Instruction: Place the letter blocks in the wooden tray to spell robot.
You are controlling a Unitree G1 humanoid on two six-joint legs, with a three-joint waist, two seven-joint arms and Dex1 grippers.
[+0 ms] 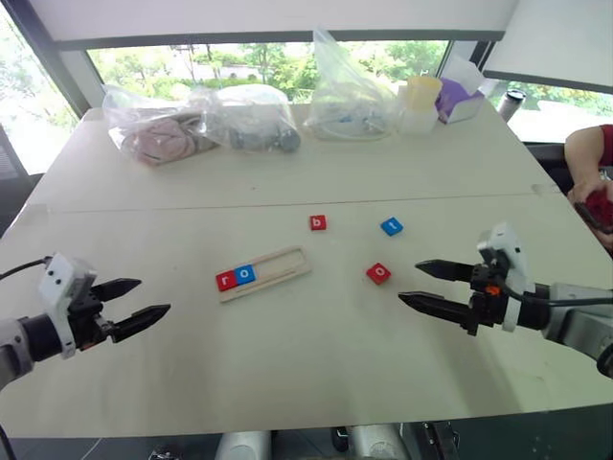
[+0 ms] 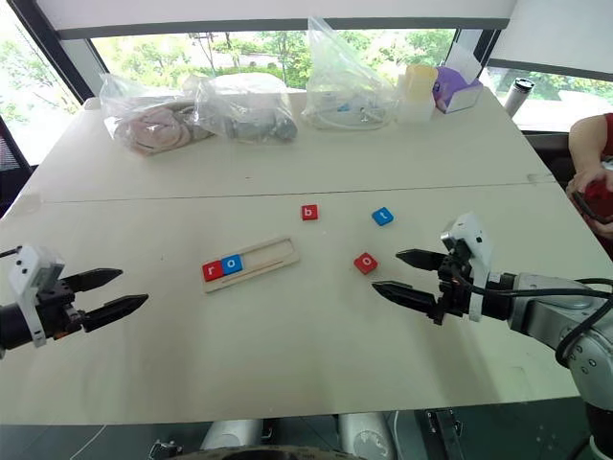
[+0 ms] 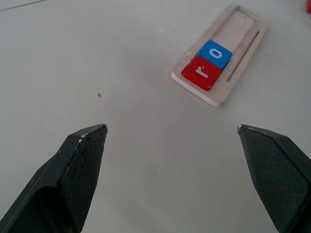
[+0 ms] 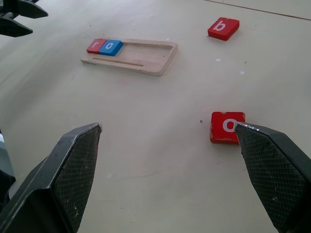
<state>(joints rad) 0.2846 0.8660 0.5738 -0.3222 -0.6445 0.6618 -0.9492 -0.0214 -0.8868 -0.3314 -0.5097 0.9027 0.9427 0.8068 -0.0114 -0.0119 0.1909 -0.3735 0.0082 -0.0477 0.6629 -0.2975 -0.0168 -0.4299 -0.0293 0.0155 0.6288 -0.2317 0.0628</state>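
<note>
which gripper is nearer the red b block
Right. The right gripper hovers open just past the red o, a short way from the b block; the left gripper is beyond the tray.

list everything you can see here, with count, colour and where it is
wooden tray: 1, pale wood, middle of the table
letter blocks in the tray: 2, red r and blue o, side by side at its left end
loose letter blocks: 3, red b, blue t, red o, on the table right of the tray
table: 1, off-white
plastic bags: 3, clear, filled, along the far edge
cup: 1, yellowish, far right
box: 1, purple, beside the cup
person's arm: 1, red sleeve, right edge
left gripper: open, empty
right gripper: open, empty, near the red o
</note>
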